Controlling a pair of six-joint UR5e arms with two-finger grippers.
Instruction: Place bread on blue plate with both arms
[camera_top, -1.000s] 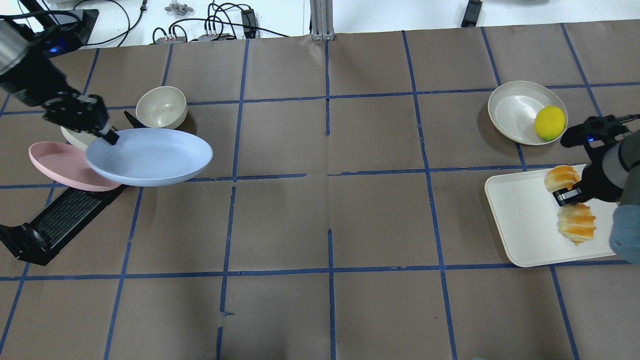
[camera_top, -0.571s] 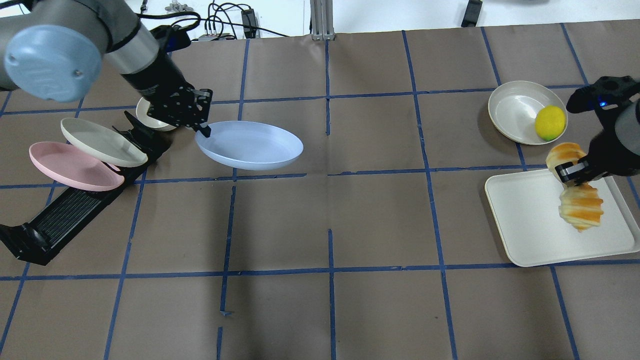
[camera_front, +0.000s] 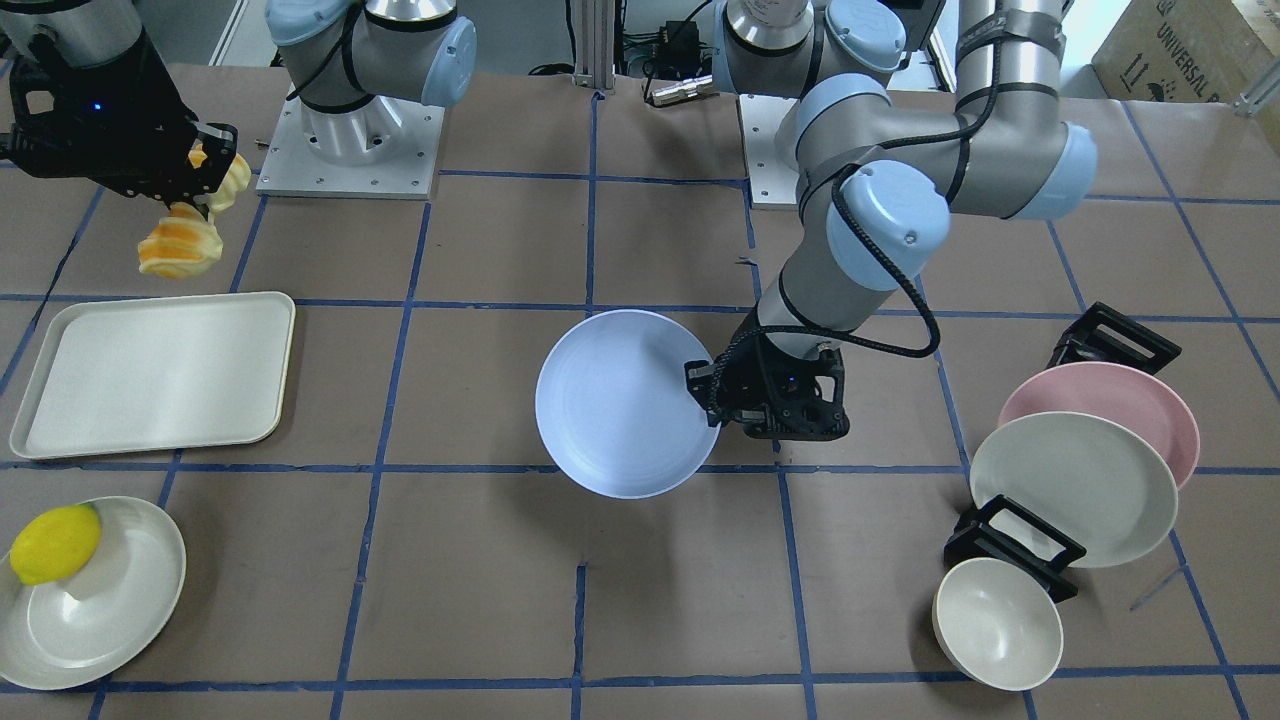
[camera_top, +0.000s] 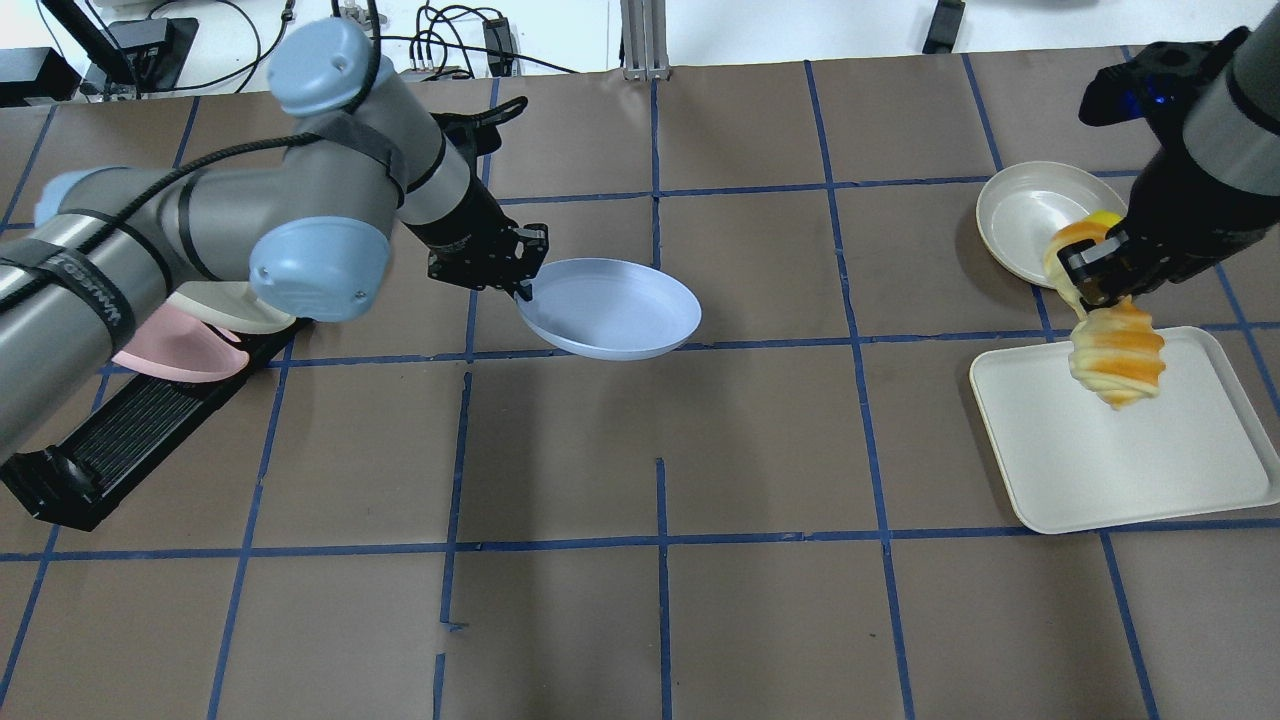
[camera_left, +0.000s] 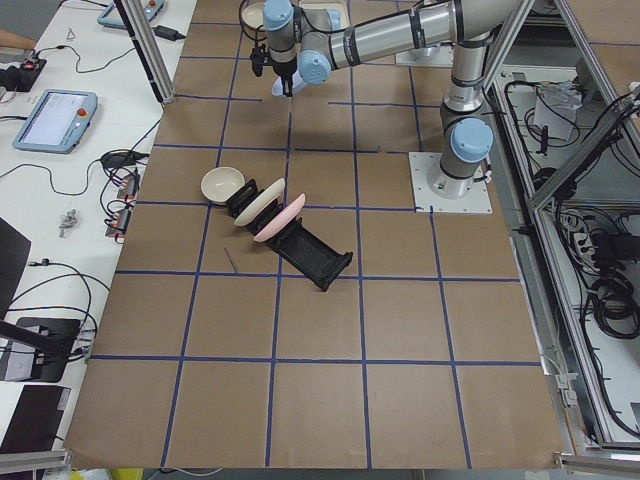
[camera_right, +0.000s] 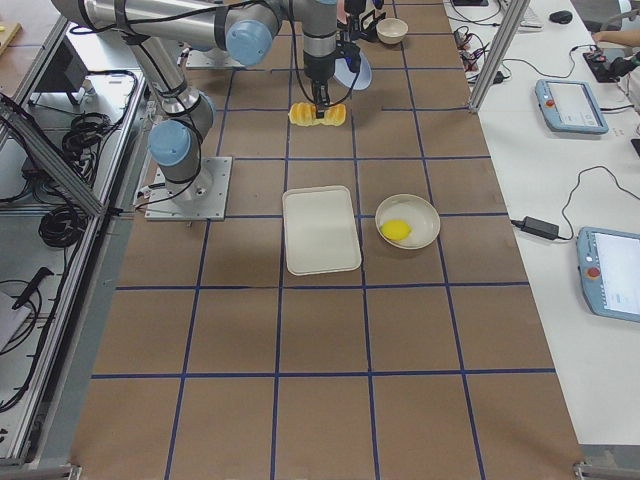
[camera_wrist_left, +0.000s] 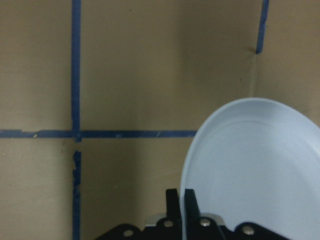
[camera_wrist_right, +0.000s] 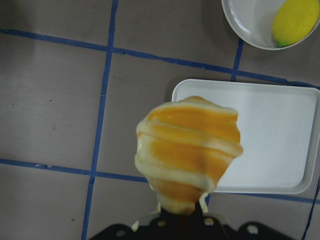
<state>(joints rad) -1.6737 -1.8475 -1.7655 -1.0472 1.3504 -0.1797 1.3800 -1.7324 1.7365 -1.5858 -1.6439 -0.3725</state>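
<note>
Now left jaws are swinging the pinched blue plate (camera_top: 620, 305) inward while right jaws are raising the pinched bread (camera_top: 1118, 355), setting up placement.

The black left gripper (camera_top: 520, 289) pinches the round pale-blue plate (camera_top: 620, 310) by its rim. The right gripper (camera_top: 1093, 284) holds ridged orange-yellow bread (camera_top: 1118, 352).

The only lettering I can make out on my feeds is "UNIVERSAL R", cut off by the frame edge, on a cardboard box (camera_front: 1190, 45) in the front-facing view's top corner. A black band (camera_top: 88, 290) around the left arm (camera_top: 200, 215) carries white letters I cannot read.
</note>
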